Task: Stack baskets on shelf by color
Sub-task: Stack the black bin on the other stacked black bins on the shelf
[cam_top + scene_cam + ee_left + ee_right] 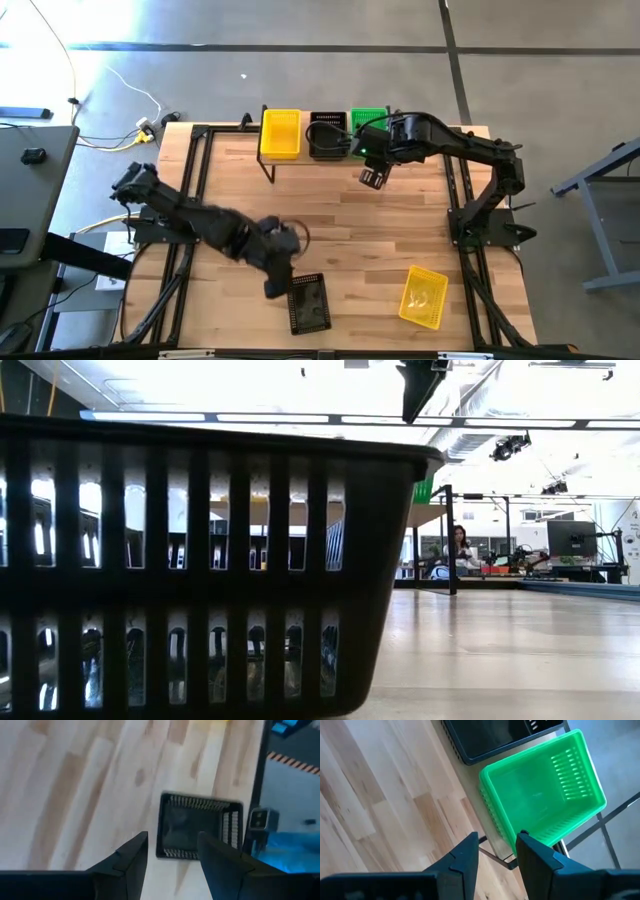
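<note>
- My left gripper (172,854), fingers parted and empty, hangs above the black perforated plastic basket (308,302) near the table's (340,215) front edge.
- My right gripper (497,851), also parted and empty, hovers by the green mesh-sided basket (542,787) on the shelf's (285,160) right end.
- Risk: descending off-centre, I'd likely shove the black one away.

Yellow (281,134), black (327,136) and green baskets (367,119) atop shelf (272,158); black (309,302), yellow (423,297) on table (380,230).

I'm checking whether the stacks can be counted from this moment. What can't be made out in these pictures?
- High view: how many baskets sit in each pile on the shelf; seen from straight above, and the right end effector and its arm cover part of the green basket.
- Low view: the black basket up close hides the shelf and most of the table.
- Left wrist view: blurred by motion.
</note>
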Robot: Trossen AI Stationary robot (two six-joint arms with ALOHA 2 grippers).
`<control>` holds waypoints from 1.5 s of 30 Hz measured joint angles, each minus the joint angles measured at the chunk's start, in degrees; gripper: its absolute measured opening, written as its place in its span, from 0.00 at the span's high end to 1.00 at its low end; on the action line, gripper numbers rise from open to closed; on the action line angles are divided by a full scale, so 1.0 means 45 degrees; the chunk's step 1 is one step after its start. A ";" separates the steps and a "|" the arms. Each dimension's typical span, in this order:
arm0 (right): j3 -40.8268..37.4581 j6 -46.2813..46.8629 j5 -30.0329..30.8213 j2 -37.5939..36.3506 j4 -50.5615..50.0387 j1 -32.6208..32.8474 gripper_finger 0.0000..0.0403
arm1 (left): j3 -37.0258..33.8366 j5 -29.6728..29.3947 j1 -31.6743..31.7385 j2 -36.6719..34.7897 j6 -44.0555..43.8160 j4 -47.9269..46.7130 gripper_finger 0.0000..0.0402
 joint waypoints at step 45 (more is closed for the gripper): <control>0.0000 0.0340 0.0000 0.0010 0.0704 -0.0006 0.71 | -0.0006 -0.0589 -0.3459 0.5621 -0.1834 0.5586 0.60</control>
